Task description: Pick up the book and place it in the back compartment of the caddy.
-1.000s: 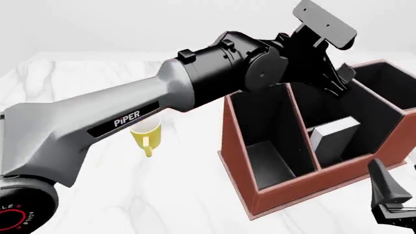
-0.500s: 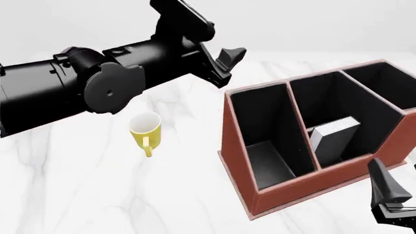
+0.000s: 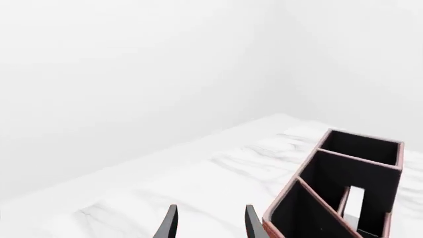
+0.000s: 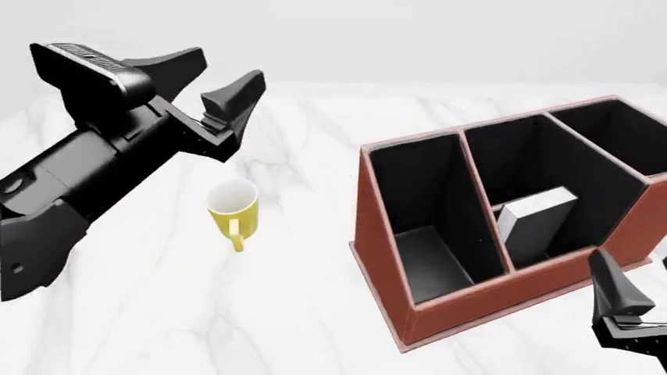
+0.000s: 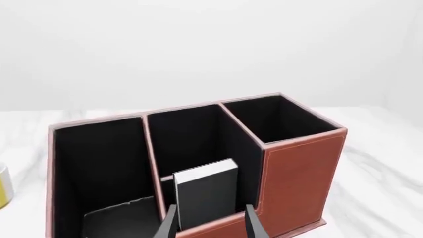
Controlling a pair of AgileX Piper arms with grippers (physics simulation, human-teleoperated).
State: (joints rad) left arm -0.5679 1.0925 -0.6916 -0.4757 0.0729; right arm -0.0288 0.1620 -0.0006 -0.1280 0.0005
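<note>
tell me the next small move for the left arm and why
Probably keep pulling the left gripper back toward rest. Its fingers are open and hold nothing, and the book already stands inside the caddy, so nothing seems left to carry.

Reddish-brown caddy [image 4: 388,258] lined black, black book [image 4: 542,226] edged white, yellow mug [image 4: 233,208], white marbled table [image 4: 156,312].
</note>
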